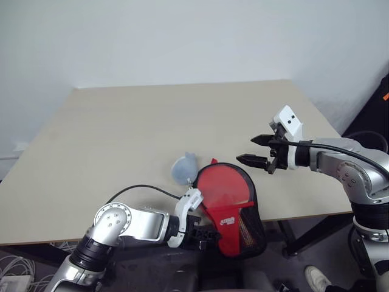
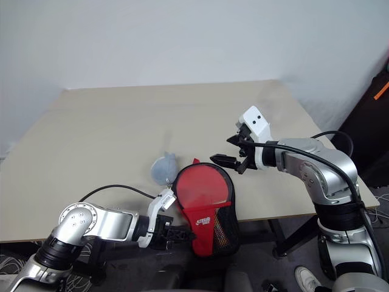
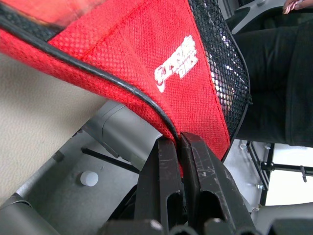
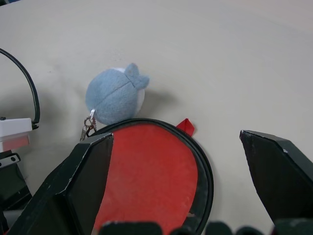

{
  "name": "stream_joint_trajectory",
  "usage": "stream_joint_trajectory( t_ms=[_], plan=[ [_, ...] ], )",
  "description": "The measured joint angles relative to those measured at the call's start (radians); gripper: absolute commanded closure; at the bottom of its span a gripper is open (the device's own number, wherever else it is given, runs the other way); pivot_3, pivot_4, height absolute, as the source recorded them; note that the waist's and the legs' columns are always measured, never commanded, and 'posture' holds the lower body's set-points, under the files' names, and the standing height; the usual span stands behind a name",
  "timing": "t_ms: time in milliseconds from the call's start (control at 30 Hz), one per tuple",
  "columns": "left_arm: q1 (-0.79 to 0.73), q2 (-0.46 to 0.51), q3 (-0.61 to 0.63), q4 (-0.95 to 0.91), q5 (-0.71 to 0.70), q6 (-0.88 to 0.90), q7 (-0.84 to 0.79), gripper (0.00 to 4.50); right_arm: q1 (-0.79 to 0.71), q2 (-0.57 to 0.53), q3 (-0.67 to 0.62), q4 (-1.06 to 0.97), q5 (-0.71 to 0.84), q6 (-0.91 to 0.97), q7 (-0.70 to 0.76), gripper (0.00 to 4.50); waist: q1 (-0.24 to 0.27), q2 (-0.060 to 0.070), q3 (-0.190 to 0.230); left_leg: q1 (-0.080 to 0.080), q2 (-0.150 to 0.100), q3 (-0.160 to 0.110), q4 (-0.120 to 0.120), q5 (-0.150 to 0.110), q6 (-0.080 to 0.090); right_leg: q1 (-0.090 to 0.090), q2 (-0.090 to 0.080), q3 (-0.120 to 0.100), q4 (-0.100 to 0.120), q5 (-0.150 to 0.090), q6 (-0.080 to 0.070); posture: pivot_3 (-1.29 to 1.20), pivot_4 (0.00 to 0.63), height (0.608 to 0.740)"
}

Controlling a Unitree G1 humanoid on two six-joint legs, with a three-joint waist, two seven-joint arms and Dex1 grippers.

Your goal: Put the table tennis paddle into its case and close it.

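Observation:
The red case [image 1: 230, 219] hangs over the table's near edge, logo side up, black mesh [image 1: 250, 228] at its narrow end. Inside its black edging lies a smooth round red face [image 4: 146, 166], seemingly the table tennis paddle; no handle shows. My left gripper [image 3: 180, 142] is shut on the case's black-edged rim at the narrow end, below the table edge [image 1: 209, 234]. Above and right of the case's round end, my right gripper [image 1: 246, 149] hovers open and holds nothing, its fingers [image 4: 88, 166] standing to either side of the round end in the right wrist view.
A blue-grey plush charm [image 1: 184, 167] lies on the table [image 1: 152, 121], clipped to the case's round end. A black cable [image 1: 140, 188] loops over my left arm. A person in dark clothes [image 3: 288, 83] sits past the near edge; a shoe [image 1: 316, 277] shows on the floor.

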Motion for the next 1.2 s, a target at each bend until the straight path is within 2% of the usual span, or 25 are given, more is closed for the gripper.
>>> stream_joint_trajectory(
  t_ms=[33, 200, 333, 433, 500, 567, 600, 800, 933, 1067, 1200],
  plan=[
    [0.0, 0.002, -0.001, -0.001, -0.002, 0.0, -0.002, 3.85, 0.0, 0.0, 0.0, 0.0, 0.0, 0.002, -0.001, 0.0, 0.0, 0.0, 0.0, 0.0, 0.0, 0.0, 0.0, 0.0, 0.0, 0.0, 0.0, 0.0, 0.0, 0.0, 0.0, 0.0, 0.0, 0.698],
    [-0.001, 0.032, 0.006, -0.029, -0.009, -0.009, -0.038, 2.28, 0.0, 0.007, 0.0, -0.002, 0.001, 0.003, -0.003, 0.0, 0.0, 0.0, 0.0, 0.0, 0.0, 0.0, 0.0, 0.0, 0.0, 0.0, 0.0, 0.0, 0.0, 0.0, 0.0, 0.0, 0.0, 0.698],
    [0.004, 0.112, 0.05, -0.047, -0.041, -0.024, -0.088, 2.28, 0.0, 0.009, 0.002, -0.002, 0.0, 0.002, -0.002, 0.0, -0.001, 0.0, 0.0, 0.0, 0.001, 0.0, 0.0, 0.0, 0.0, -0.001, 0.0, 0.0, 0.0, 0.0, 0.0, 0.0, 0.0, 0.698],
    [0.008, 0.156, 0.077, -0.071, -0.038, -0.03, -0.13, 2.91, 0.0, 0.013, 0.011, 0.0, -0.001, -0.001, 0.0, 0.0, 0.0, 0.001, 0.001, 0.0, 0.0, 0.0, 0.0, 0.0, 0.0, -0.001, 0.0, 0.0, 0.0, 0.0, 0.0, 0.0, 0.0, 0.698],
    [0.004, 0.155, 0.096, -0.093, -0.032, -0.047, -0.157, 3.59, -0.001, 0.024, 0.019, 0.004, -0.002, -0.008, 0.001, 0.0, 0.001, 0.001, 0.001, 0.0, 0.0, 0.0, 0.0, 0.0, 0.0, 0.0, 0.0, 0.0, -0.001, 0.0, 0.0, 0.0, 0.0, 0.698],
    [-0.014, 0.127, 0.106, -0.117, 0.021, -0.083, -0.188, 4.26, -0.008, 0.037, 0.026, 0.016, -0.005, -0.016, 0.001, 0.0, 0.002, 0.001, 0.001, 0.0, 0.0, 0.0, 0.0, 0.0, 0.0, 0.0, 0.0, 0.0, -0.001, 0.0, 0.0, 0.0, 0.0, 0.698],
    [-0.027, 0.1, 0.109, -0.123, 0.055, -0.107, -0.201, 4.45, -0.017, 0.042, 0.029, 0.025, -0.008, -0.019, 0.001, 0.0, 0.002, 0.001, 0.001, 0.0, 0.0, 0.001, 0.0, 0.0, 0.0, 0.0, 0.0, 0.0, -0.001, 0.0, 0.0, 0.0, 0.0, 0.698],
    [-0.027, 0.02, 0.073, -0.139, 0.359, -0.221, -0.315, 4.45, -0.05, 0.081, 0.057, 0.089, -0.036, -0.059, -0.003, 0.0, -0.004, 0.001, 0.001, 0.0, 0.0, 0.001, -0.001, 0.0, 0.0, 0.0, 0.001, 0.0, -0.001, 0.001, -0.001, 0.0, 0.0, 0.698],
    [-0.021, 0.021, -0.016, -0.145, 0.58, -0.303, -0.457, 4.45, -0.095, 0.133, 0.099, 0.176, -0.072, -0.1, -0.001, 0.0, -0.005, 0.002, 0.001, 0.0, 0.0, 0.002, -0.001, 0.0, 0.0, 0.0, 0.001, 0.001, -0.001, 0.001, -0.001, 0.0, 0.0, 0.698],
    [0.015, 0.019, -0.109, -0.148, 0.793, -0.436, -0.613, 4.45, -0.19, 0.214, 0.157, 0.353, -0.141, -0.188, 0.012, 0.0, -0.006, 0.002, 0.001, 0.001, 0.001, 0.002, -0.002, 0.0, 0.0, 0.0, 0.002, 0.001, -0.001, 0.002, -0.002, 0.0, 0.0, 0.698],
    [0.032, -0.007, -0.131, -0.149, 0.93, -0.552, -0.705, 4.45, -0.269, 0.284, 0.201, 0.527, -0.204, -0.28, 0.047, 0.0, -0.004, 0.003, 0.001, 0.0, 0.0, 0.001, -0.001, 0.0, 0.0, 0.0, 0.002, 0.0, -0.001, 0.003, 0.0, 0.0, 0.0, 0.698]
  ],
)
